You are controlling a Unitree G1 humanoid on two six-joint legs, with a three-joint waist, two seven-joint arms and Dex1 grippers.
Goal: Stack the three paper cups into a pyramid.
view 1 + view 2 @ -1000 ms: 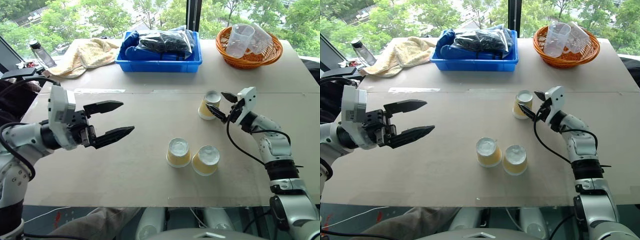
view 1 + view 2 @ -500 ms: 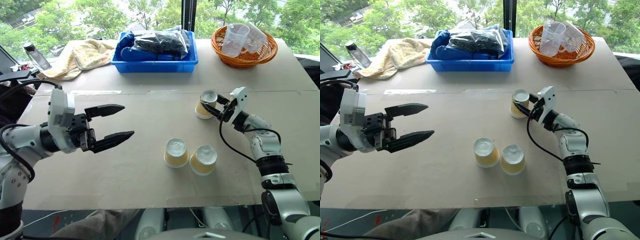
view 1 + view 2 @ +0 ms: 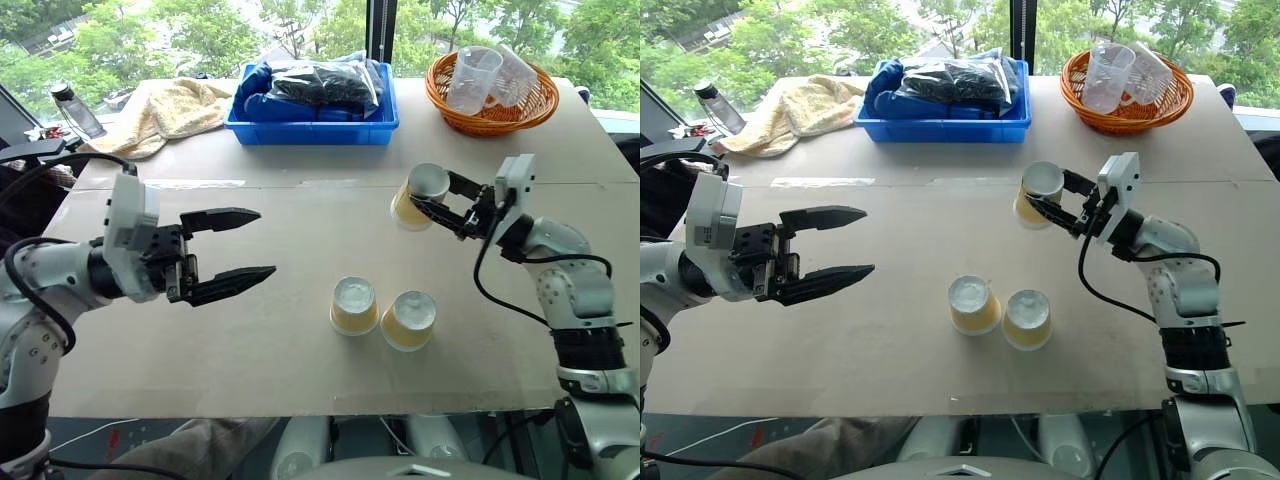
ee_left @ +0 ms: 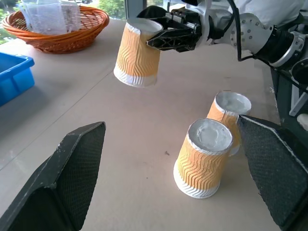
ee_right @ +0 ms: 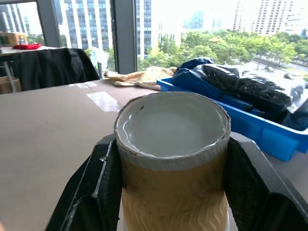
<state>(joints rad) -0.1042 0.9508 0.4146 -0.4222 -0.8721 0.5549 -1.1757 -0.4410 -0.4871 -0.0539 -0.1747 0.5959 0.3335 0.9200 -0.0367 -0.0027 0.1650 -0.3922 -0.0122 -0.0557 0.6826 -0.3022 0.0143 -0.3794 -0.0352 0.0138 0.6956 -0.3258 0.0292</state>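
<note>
**Right gripper holds one cup aloft; two cups wait on the table**

We see the right gripper [image 3: 440, 203] clamped on one paper cup [image 3: 418, 197], a finger [image 5: 103, 192] pressed to each side near the cup's white base. The cup hangs upside down, tilted, clear of the table [image 3: 300, 380]. The left gripper [image 3: 240, 250] holds nothing; its fingers are spread wide and point across the table toward the right arm.

The other two cups [image 3: 355, 305] [image 3: 408, 320] stand upside down, just beside each other, near the table's front edge and below the lifted cup. From the left wrist view we see them side by side with the held cup above and behind them.

Between the left gripper and the two cups we find bare tabletop, and more bare surface lies behind the cups up to the far row of objects. Along the far edge sit a blue bin [image 3: 318, 103] with dark bundles, an orange basket [image 3: 497, 95] of clear cups, a yellow towel [image 3: 170, 110] and a bottle [image 3: 78, 108] at the far left corner. A seam runs across the table behind the held cup.
</note>
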